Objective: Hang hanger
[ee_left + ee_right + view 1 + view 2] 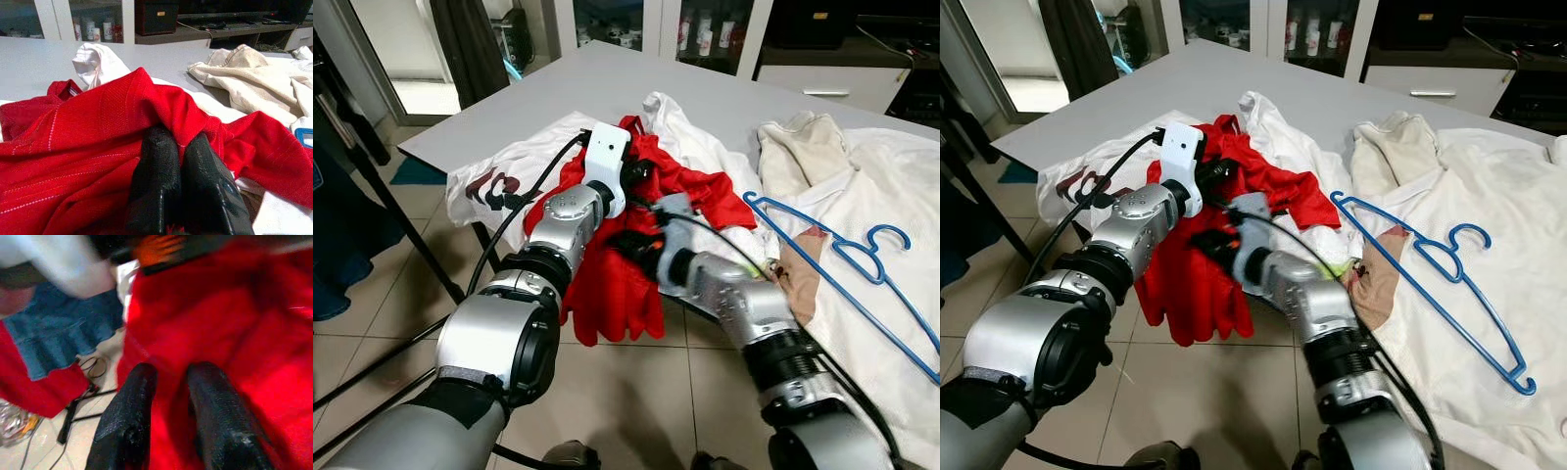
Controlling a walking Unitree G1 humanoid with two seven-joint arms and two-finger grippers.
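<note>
On the grey desk [538, 93], clothes are lying in heaps, the red shirt [617, 284] drooping over the edge. The left pincer [178, 147] is pinching its fabric; the right pincer [171, 382] is hovering with fingers apart. The blue hanger [847, 257] is lying untouched, hanging not begun. No writing is legible.

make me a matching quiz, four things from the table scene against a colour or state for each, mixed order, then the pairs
Things:
1. hanger
2. shirt under both grippers
3. left gripper
4. garment at the far side of the table

Descriptions:
A. cream, crumpled
B. blue, lying flat on white cloth
C. shut on a fold of fabric
D. red, hanging over the table edge

Pairs: 1-B, 2-D, 3-C, 4-A
</note>
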